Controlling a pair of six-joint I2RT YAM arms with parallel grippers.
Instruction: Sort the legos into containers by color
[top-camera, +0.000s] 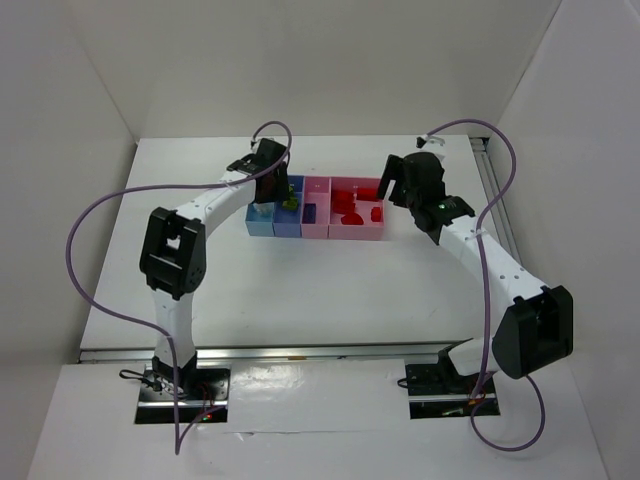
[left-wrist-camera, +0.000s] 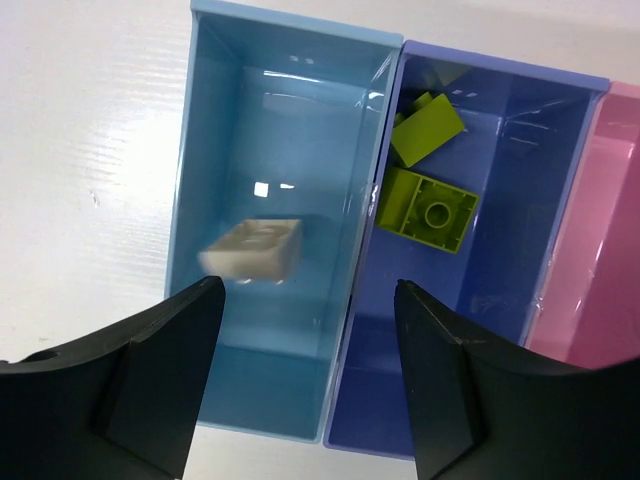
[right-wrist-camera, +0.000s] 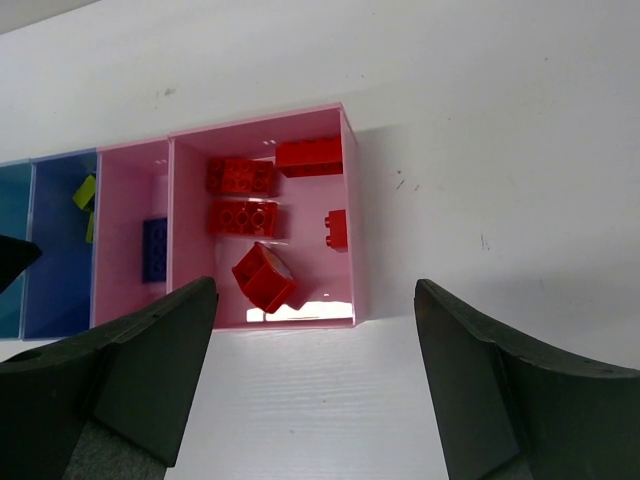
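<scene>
over at the left gripper (left-wrist-camera: 310, 300): open wide, nothing held, nothing touched, hanging above the near end of the wall shared by the light blue bin (left-wrist-camera: 210, 150) and the darker blue bin (left-wrist-camera: 520, 200). down inside the light blue bin, left of that wall: a pale tan lego (left-wrist-camera: 255, 250), blurred, so cannot tell whether resting on the floor of the bin or not.

on to the right gripper (right-wrist-camera: 315, 290): spread wide too, empty, poised over the near wall of the wider pink bin (right-wrist-camera: 305, 200), touching nothing.

now the row, left to right: light blue, darker blue, narrow pink, wider pink, all joined. in the darker blue bin, towards its far end: a yellow-green lego (left-wrist-camera: 432, 208) underside up, with another (left-wrist-camera: 428, 128) tilted just beyond it. in the narrow pink bin (right-wrist-camera: 130, 180): one dark blue lego (right-wrist-camera: 155, 250), near the middle. in the wider pink bin: five red legos (right-wrist-camera: 243, 217), two towards the far left, one in the far right corner, one small by the right wall, one tipped on edge near the front.

underneath it all: a white desk (top-camera: 300, 290), plain white walls (top-camera: 330, 60) on three sides, purple cables (top-camera: 90, 230) looping off both arms.
</scene>
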